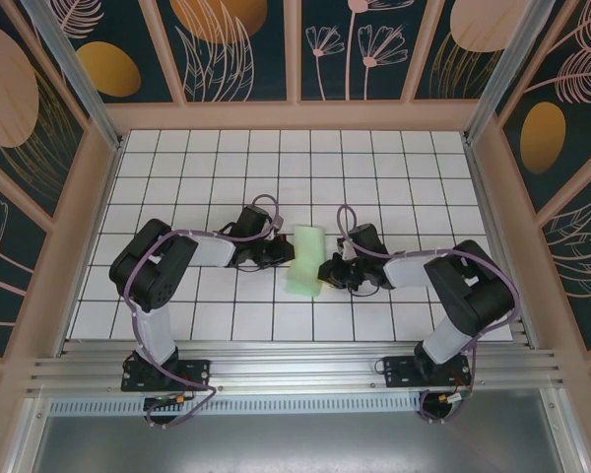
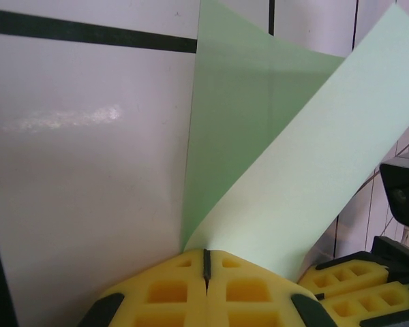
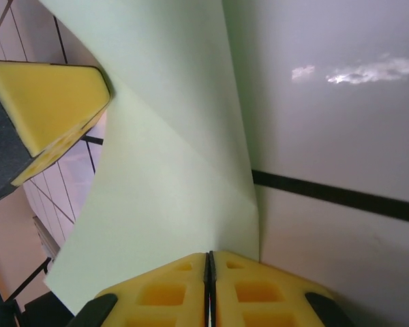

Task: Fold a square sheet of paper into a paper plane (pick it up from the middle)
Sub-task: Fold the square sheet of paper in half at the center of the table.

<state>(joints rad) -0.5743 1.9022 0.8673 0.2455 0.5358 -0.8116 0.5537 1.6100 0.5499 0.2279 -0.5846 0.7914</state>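
you're seeing the paper (image 1: 304, 261) lying half folded at mid-table (image 1: 227, 177), one flap curling up off the tiles. the two grippers are crowding it from either side. the left gripper (image 1: 281, 252) is pinching its left edge, fingers (image 2: 170, 293) pressed together on the sheet. the right gripper (image 1: 327, 271) is at the near right edge, fingers (image 3: 252, 293) slightly open.

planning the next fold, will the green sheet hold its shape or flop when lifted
Probably floppy: the green sheet curves and bends between the left pincer and right pincer. Likely light and easily creased: a fold already shows in it.
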